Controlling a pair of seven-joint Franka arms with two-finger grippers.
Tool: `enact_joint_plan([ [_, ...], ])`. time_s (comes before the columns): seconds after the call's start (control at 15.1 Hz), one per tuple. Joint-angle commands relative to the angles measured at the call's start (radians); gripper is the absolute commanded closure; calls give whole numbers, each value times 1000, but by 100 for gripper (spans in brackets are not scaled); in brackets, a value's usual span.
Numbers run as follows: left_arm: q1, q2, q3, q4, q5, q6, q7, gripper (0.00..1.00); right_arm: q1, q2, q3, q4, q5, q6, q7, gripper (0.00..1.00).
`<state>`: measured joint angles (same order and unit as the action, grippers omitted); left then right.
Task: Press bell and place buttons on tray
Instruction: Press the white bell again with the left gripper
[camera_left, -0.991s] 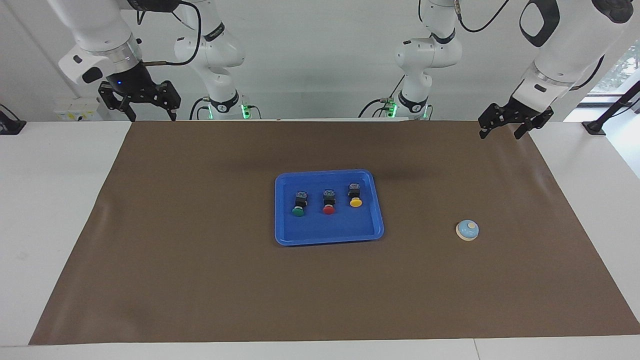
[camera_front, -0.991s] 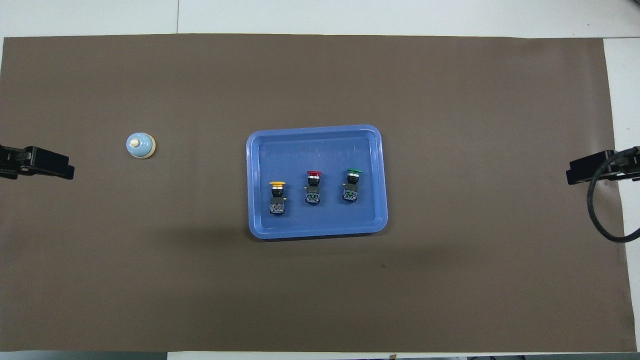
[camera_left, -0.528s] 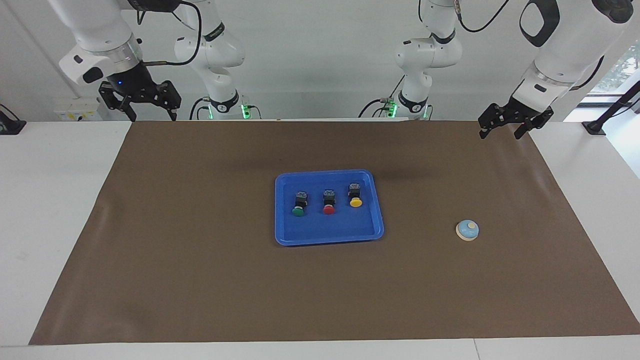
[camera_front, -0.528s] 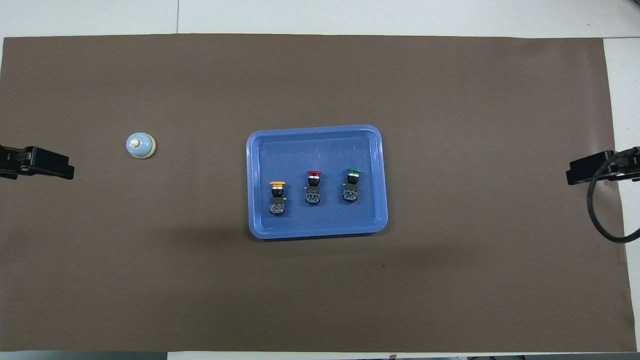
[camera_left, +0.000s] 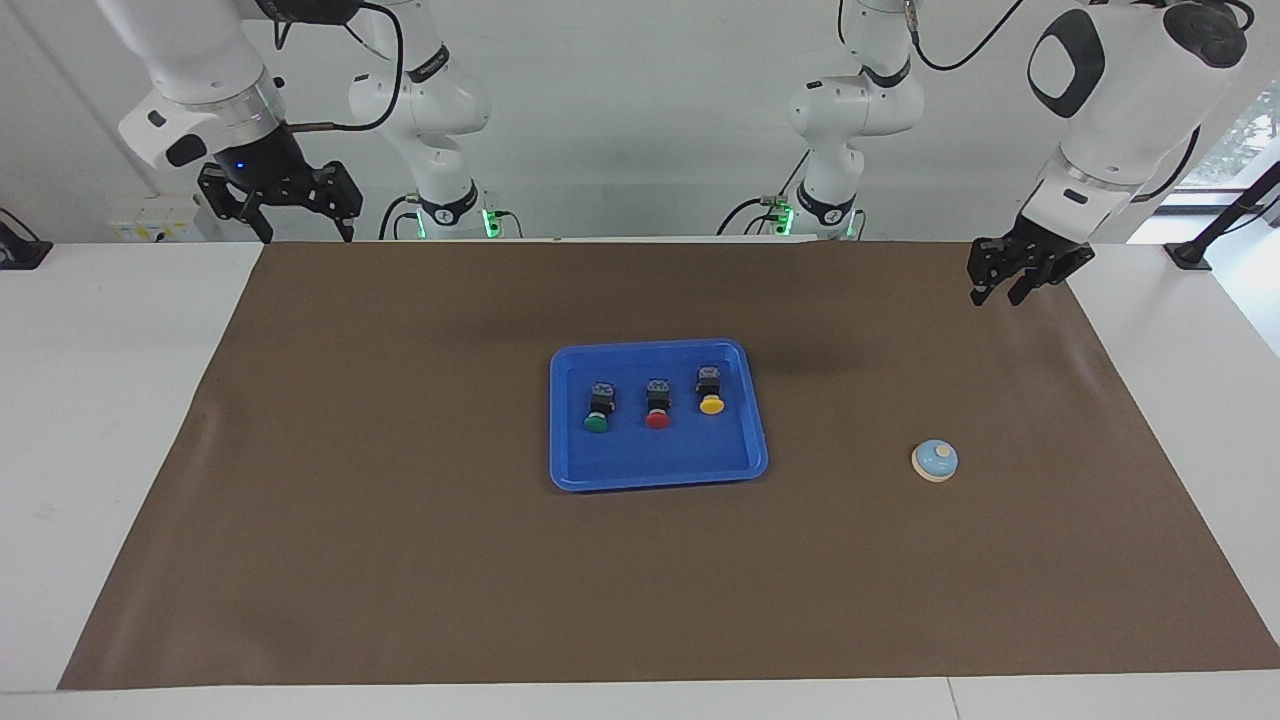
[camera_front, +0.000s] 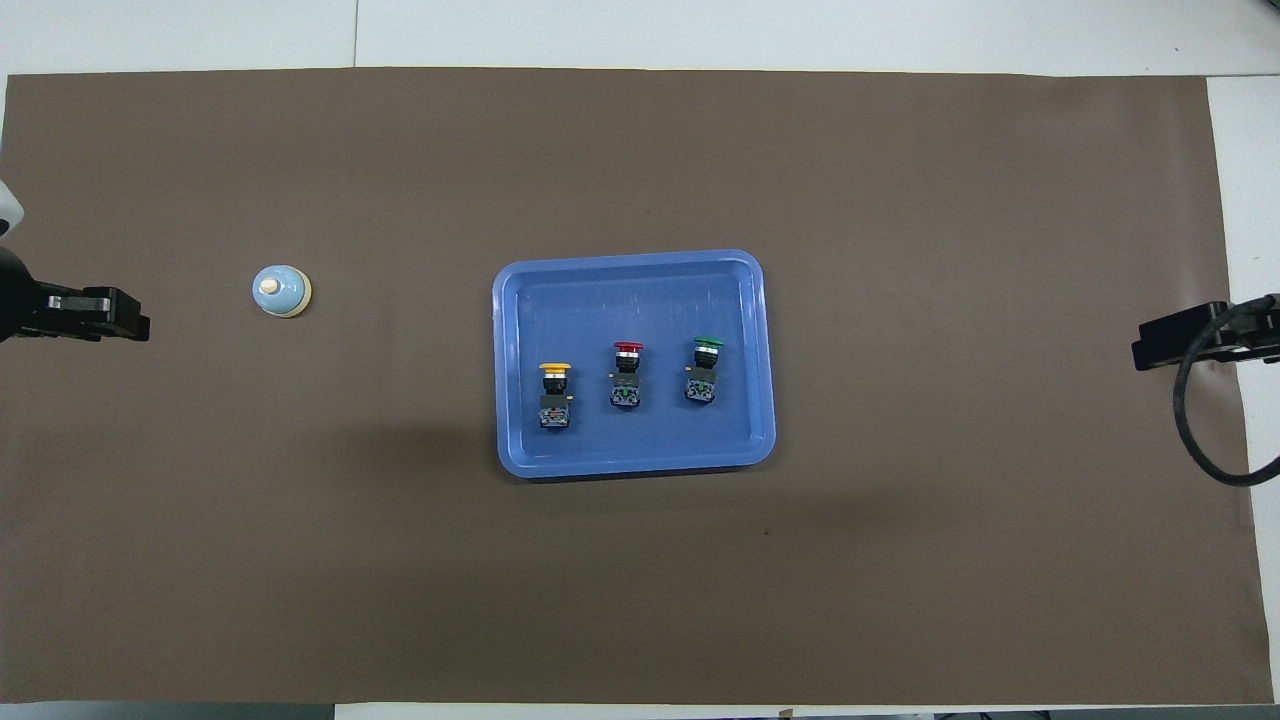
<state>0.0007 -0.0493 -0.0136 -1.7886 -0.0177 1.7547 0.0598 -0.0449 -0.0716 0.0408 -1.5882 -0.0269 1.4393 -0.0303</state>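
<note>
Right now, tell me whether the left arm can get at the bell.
Probably yes. The left end effector hangs over bare mat at its own end of the table, and nothing stands between it and the bell; the tray sits well aside.

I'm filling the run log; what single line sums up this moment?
yellow, red, green mushroom-cap buttons: in blue plastic tray | light-blue domed bell: on mat, untouched | left gripper: raised near bell's end | right gripper: waits, open

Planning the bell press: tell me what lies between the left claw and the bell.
Nothing: only bare brown mat separates the left claw from the bell, as the overhead view shows.
</note>
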Motion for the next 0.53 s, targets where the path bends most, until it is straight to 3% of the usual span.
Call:
enact_joint_plan([
  [0.0, 5, 67, -2, -31, 16, 109, -11, 100, -9, -23, 4, -26, -4, 0, -16, 0],
  [0.2, -7, 222, -2, -32, 42, 271, -20, 100, -7, -23, 4, -26, -4, 1, -16, 0],
  [0.46, 2, 310, -2, -35, 44, 394, -20, 100, -7, -23, 4, -26, -4, 0, -16, 0],
])
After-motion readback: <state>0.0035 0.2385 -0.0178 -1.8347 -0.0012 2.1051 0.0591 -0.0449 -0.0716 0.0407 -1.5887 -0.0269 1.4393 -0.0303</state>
